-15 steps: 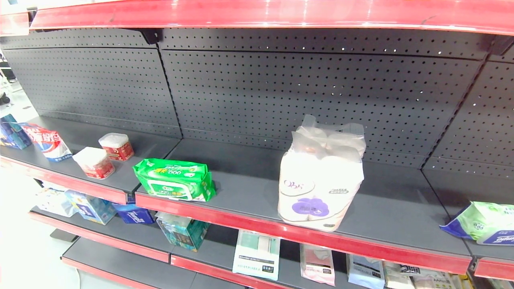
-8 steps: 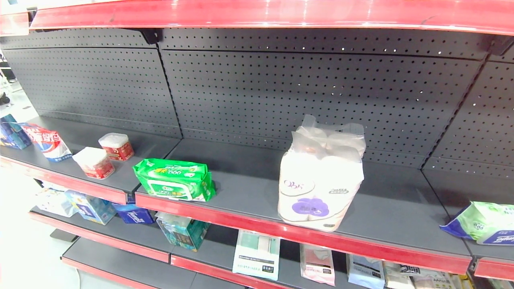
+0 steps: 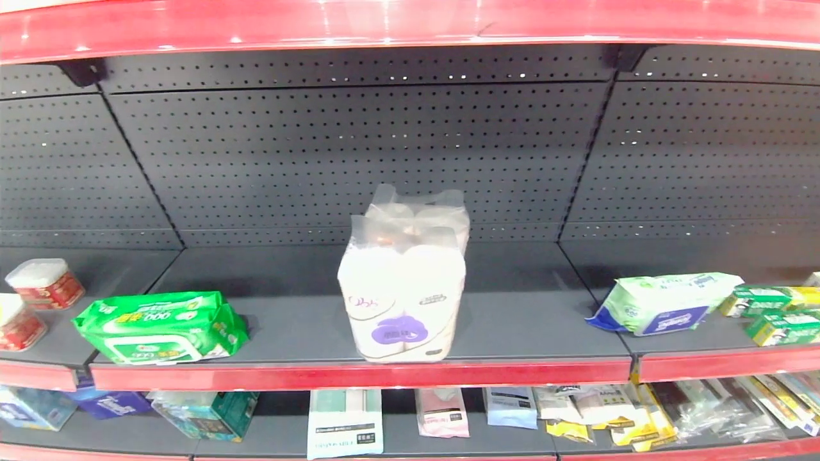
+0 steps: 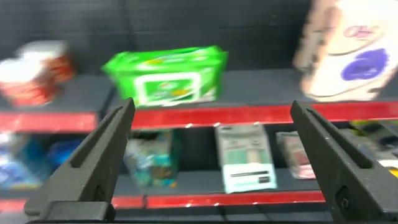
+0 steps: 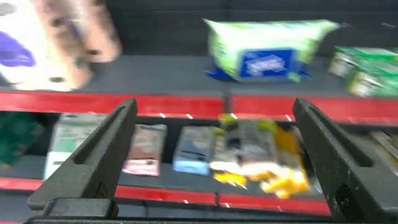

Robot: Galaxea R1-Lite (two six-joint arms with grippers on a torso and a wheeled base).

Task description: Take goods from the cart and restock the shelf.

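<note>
From the head: looks onto the dark shelf (image 3: 359, 374) with its red front lip. Finds the toilet-roll pack (image 3: 402, 301) upright in the middle bay, right at the lip. Finds the green wipes pack (image 3: 160, 326) lying flat in the same bay toward the robot's left, well apart from the rolls. Notes two red-labelled tubs (image 3: 45, 282) in the next bay leftward, and a white-and-blue wipes pack (image 3: 663, 310) plus green boxes (image 3: 769, 310) in the bay to the right. Picks out pouches (image 3: 346, 422) ranged along the lower shelf (image 3: 282, 429).

From the left wrist: shows the left gripper (image 4: 211, 106) spread wide, pinching nothing. Places the green wipes pack (image 4: 165, 74) ahead of the gap between the fingers, apart from both. Places the toilet-roll pack (image 4: 348, 56) farther off, beyond one finger, not touching it.

From the right wrist: shows the right gripper (image 5: 214, 102) likewise spread wide with nothing between. Places the white-and-blue wipes pack (image 5: 267, 50) ahead of the gap, clear of both fingers. Puts the toilet-roll pack (image 5: 50, 43) off past one finger and the green boxes (image 5: 367, 68) past the other.
</note>
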